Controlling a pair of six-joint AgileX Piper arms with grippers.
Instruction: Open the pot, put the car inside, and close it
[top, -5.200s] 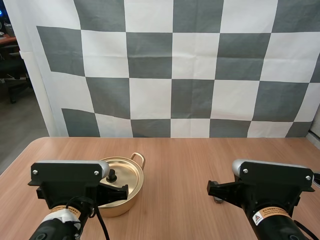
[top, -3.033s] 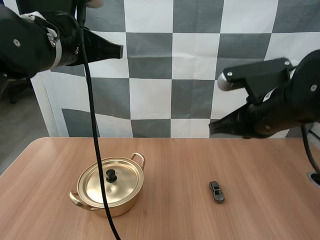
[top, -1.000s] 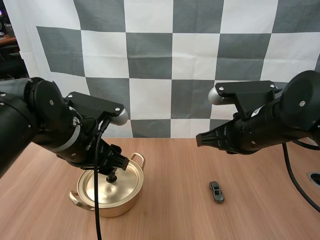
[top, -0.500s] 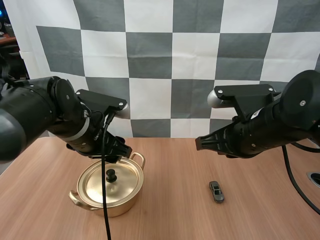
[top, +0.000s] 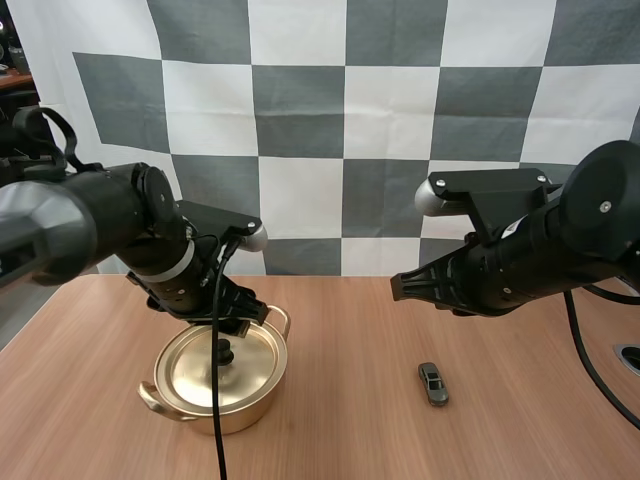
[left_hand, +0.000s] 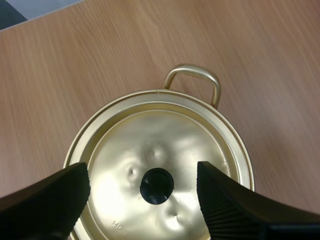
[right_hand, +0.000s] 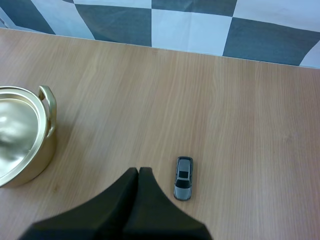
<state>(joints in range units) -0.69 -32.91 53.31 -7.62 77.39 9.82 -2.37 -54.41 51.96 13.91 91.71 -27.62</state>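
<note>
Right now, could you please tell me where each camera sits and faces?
High view: behind and above the robot, facing forward-down over the table; left gripper, right gripper show.
Left wrist view: straight down on the lid knob, between its open fingers.
Right wrist view: slanting down at the toy car, beside its shut fingers.
All three share the pot.

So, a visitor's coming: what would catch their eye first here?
The shiny gold pot on my left side of the table, lid on, with my left gripper open over its black knob. Then the small grey car lying alone farther right, my right gripper shut above it.
</note>
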